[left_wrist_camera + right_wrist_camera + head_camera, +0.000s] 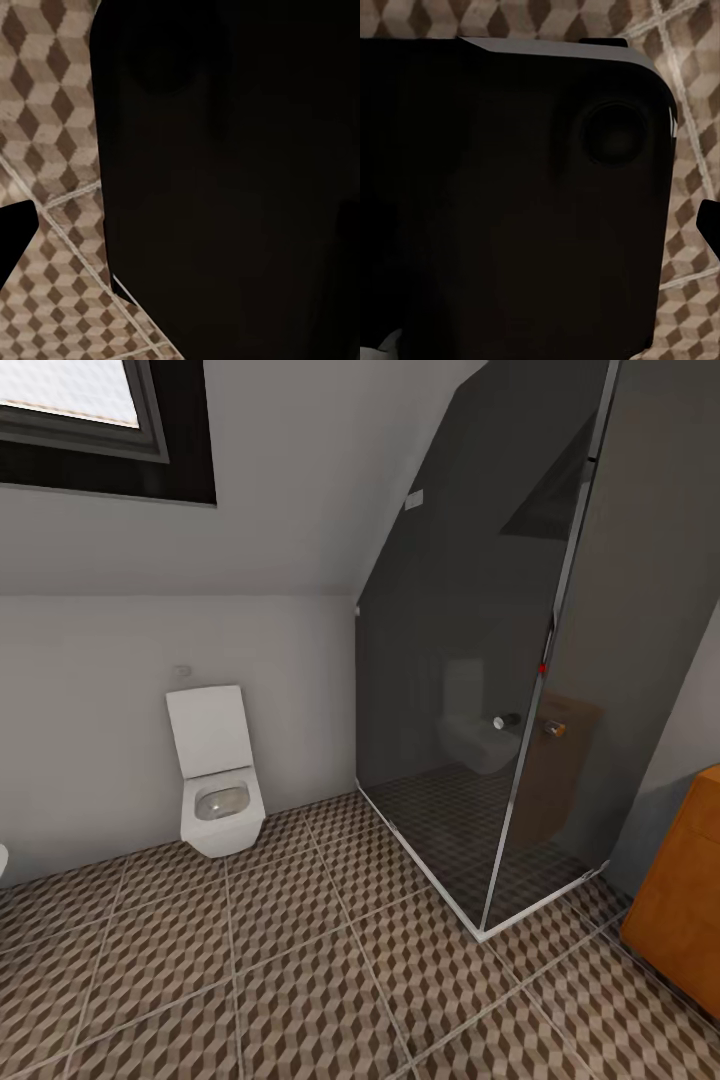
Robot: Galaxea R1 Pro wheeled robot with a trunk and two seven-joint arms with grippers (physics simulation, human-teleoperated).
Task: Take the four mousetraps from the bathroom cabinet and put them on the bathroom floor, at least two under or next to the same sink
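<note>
Cube-patterned bathroom floor [300, 980] foremost, orange-brown cabinet [680, 920] at right edge.

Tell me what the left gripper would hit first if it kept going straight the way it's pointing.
Probably the large dark body close ahead in the left wrist view, apparently part of the robot itself. Beyond it lies the cube-patterned bathroom floor. Depth is unclear.

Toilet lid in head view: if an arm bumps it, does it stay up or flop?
The toilet lid stands upright close to the wall, so a push backward probably moves it little. A nudge forward could drop it onto the bowl, if the simulator hinges it. It looks like a thin, stiff, smooth slab, likely slippery to pinch.
</note>
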